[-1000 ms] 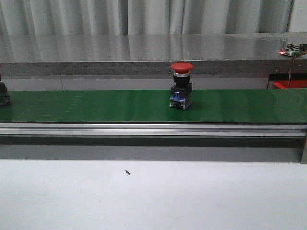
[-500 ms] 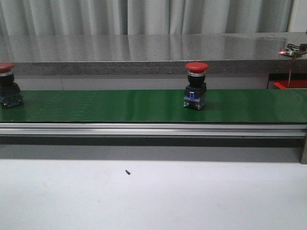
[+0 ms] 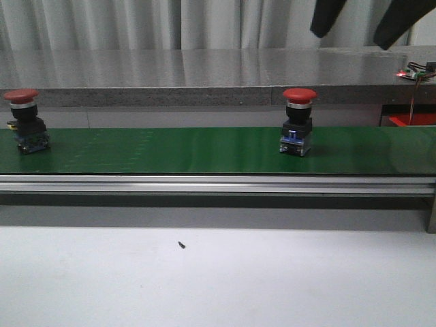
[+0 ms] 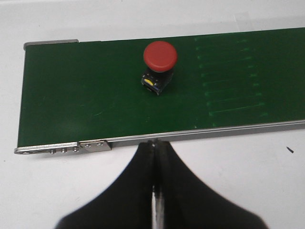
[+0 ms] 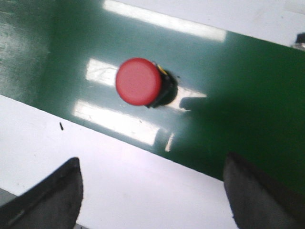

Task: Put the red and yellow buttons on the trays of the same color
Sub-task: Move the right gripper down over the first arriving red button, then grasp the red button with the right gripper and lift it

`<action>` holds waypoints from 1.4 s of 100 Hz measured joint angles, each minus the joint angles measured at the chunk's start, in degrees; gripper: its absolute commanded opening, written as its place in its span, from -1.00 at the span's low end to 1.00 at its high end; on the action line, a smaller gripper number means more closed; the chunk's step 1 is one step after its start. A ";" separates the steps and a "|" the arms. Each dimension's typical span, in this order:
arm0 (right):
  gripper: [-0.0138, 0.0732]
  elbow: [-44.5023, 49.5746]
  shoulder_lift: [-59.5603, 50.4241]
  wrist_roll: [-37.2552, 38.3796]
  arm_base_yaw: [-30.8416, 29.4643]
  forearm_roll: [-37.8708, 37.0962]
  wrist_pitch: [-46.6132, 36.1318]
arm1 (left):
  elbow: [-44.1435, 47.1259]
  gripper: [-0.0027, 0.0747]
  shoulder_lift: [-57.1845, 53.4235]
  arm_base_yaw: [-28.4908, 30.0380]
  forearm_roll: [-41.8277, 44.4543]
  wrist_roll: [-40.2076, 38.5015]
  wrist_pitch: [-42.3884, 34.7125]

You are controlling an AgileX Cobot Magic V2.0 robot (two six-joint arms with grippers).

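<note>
a: where are the red buttons found?

b: one red button point(image 3: 299, 121) is seen upright on the green belt point(image 3: 204, 150), right of centre in the front view. a second red button point(image 3: 24, 121) is seen upright near the belt's left end. no yellow button is visible, and only a red edge point(image 3: 411, 120) at the far right, behind the belt, could be taken for a tray; that cannot be confirmed.

a: how are the grippers held?

b: the right gripper point(image 3: 357, 20) is spread wide, nothing between its fingers, and is hung high above the belt, up and to the right of the nearer button. in its wrist view that button point(image 5: 138, 81) is seen from above, well ahead of the fingers point(image 5: 50, 195) and off to one side, not between them. the left gripper point(image 4: 153, 191) is clenched with nothing held, over the white bench point(image 4: 238, 167) just off the belt's near rail, the other button point(image 4: 160, 57) in front of it.

a: what could go wrong?

b: the cap is wide and the body below narrow, so a grasp closed on the cap alone could let the button slip or tip. if the belt is running, a descent aimed at the present spot would likely miss. the left gripper must be opened before any grasp.
</note>
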 measured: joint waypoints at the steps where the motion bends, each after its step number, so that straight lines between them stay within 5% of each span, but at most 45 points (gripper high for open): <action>1: 0.70 -0.30 0.29 -0.11 0.02 0.00 0.25 | 0.00 -0.98 0.00 0.00 0.00 0.00 0.00; 63: 0.69 -6.96 16.25 -8.14 0.83 -4.56 -0.36 | 0.00 -0.98 -0.03 0.00 0.13 0.00 0.00; 94: -0.01 -6.96 17.53 -8.44 0.83 -5.40 0.11 | 0.00 -0.98 -0.03 0.00 0.27 0.00 0.00; 140: -0.05 -12.83 16.86 -8.58 0.08 -8.60 3.21 | 0.00 -0.98 -0.03 0.00 0.38 0.00 0.00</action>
